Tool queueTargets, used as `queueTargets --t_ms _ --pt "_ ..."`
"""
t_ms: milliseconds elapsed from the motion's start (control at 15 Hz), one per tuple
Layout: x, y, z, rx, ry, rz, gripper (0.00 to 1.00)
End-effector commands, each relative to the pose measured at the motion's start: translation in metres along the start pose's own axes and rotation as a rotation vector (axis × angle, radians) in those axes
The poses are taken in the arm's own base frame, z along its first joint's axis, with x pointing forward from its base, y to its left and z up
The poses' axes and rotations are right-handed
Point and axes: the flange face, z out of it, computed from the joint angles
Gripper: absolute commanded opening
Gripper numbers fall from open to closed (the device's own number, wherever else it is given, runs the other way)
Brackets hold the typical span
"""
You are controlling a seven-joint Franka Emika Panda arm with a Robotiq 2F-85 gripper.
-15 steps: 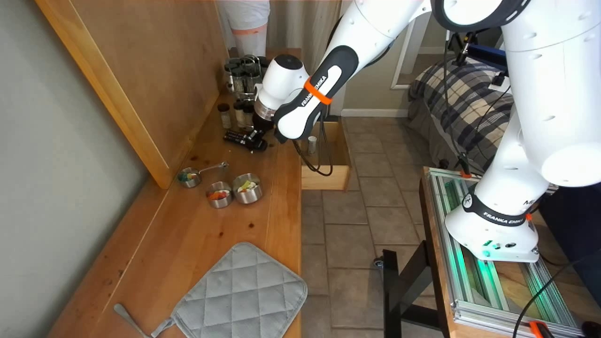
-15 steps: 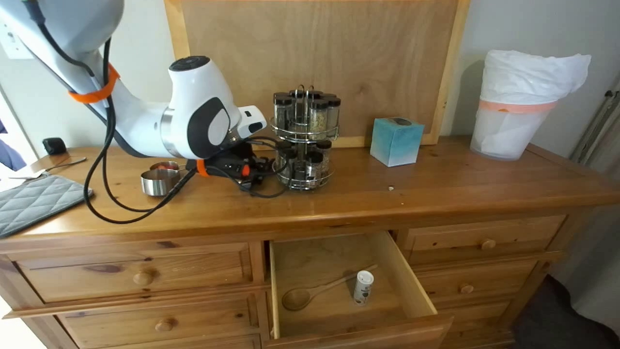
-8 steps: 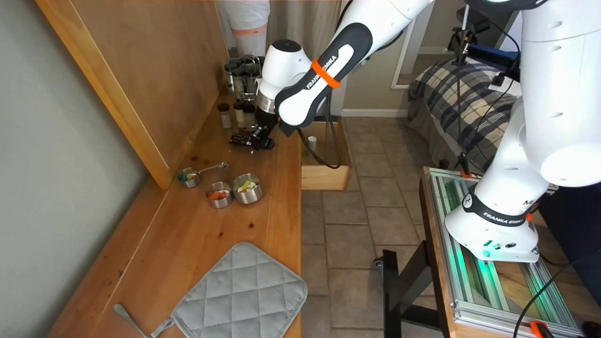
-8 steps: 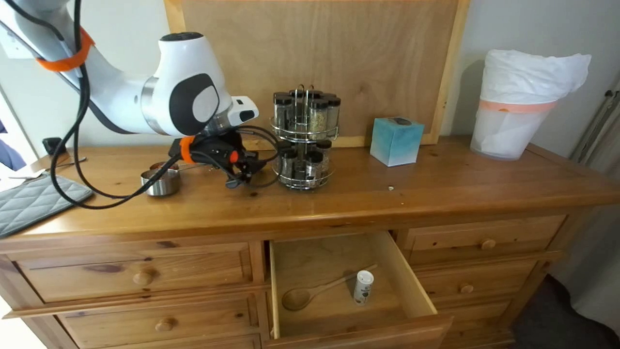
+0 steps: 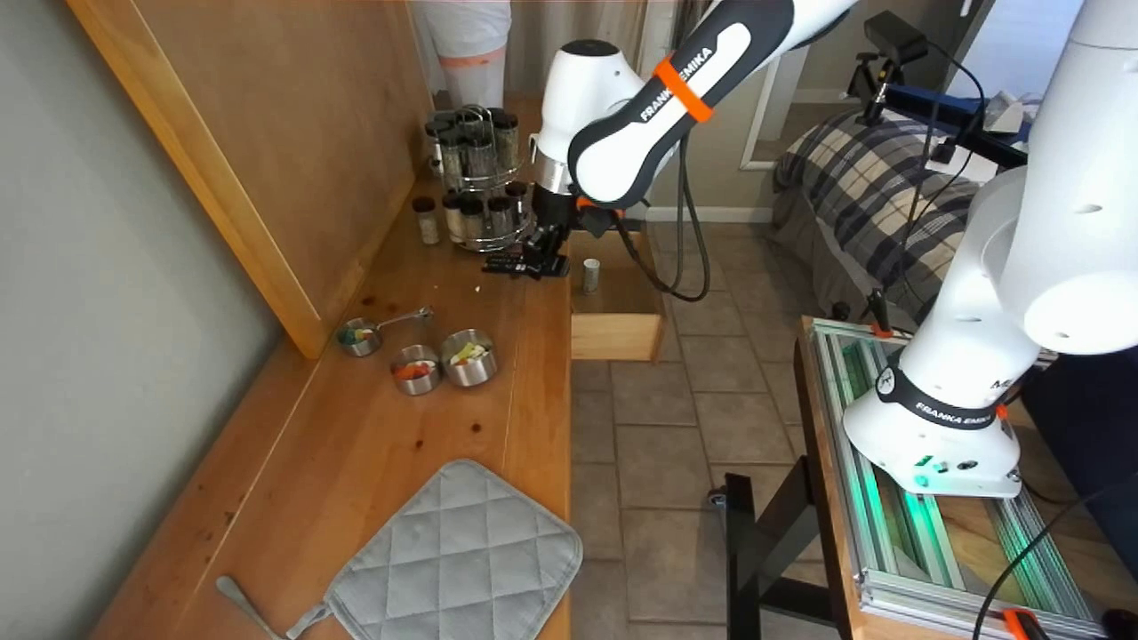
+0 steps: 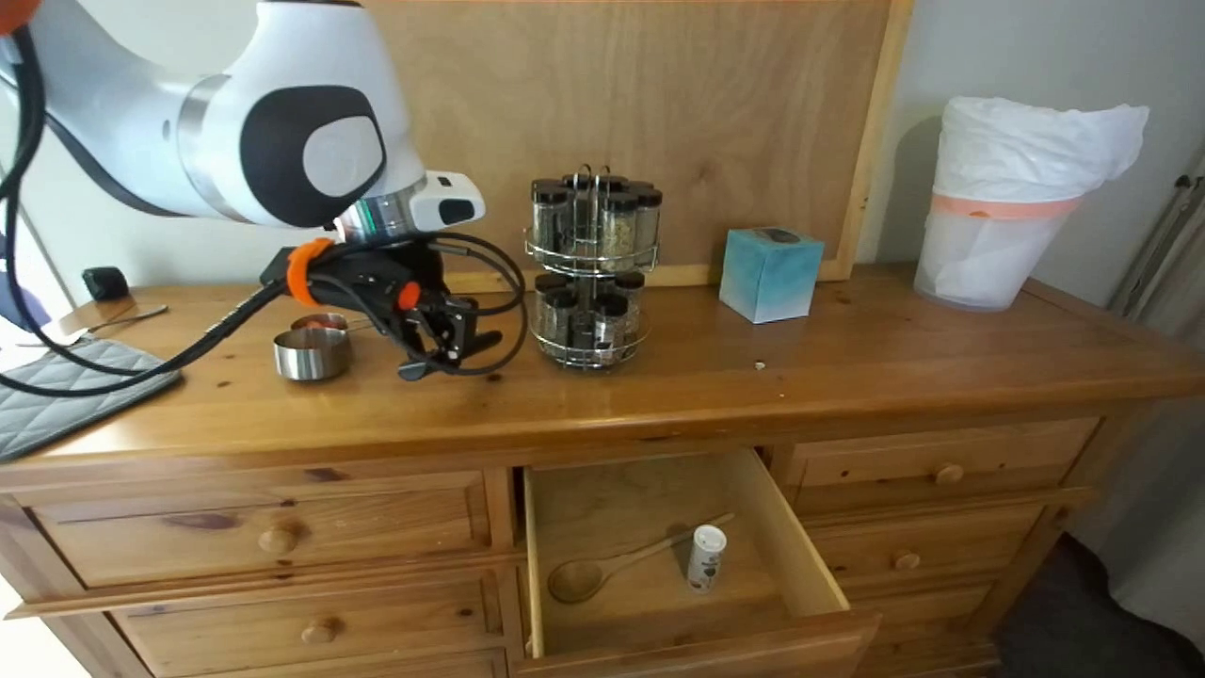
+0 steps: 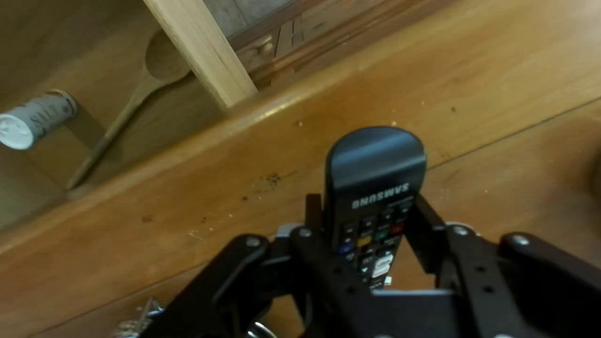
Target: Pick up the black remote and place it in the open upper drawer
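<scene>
Fingers (image 7: 428,230) clamp the black remote (image 7: 374,199) over the countertop (image 6: 697,391), so picking seems done, while placing it in the open upper drawer (image 6: 789,544) remains.

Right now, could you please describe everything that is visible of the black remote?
The black remote is a slim, plastic-looking handset with a rounded, glossy end, pale SAMSUNG lettering and dark buttons, among them blue, yellow, green and red ones. In the wrist view its button face looks toward the camera, lettering upside down, and its other end is hidden. The pincer is shut on its two sides and seems to hold it above the countertop; it is not in the open upper drawer.
</scene>
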Motion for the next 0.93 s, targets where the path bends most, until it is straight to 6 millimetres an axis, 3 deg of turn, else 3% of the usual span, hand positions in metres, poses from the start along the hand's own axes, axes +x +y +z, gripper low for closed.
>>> queueTargets --t_ms 0,267,467,733,867 --pt "-0.049 0.034 -0.037 -0.014 -0.001 0.123 0.21" --pt "-0.080 0.091 -0.061 -0.052 0.061 0.330 0.21" --pt "-0.099 0.141 -0.067 -0.097 0.094 0.484 0.21" --pt "-0.112 0.195 -0.053 -0.100 0.181 0.582 0.21" --pt "-0.115 0.208 -0.035 -0.102 0.218 0.621 0.21"
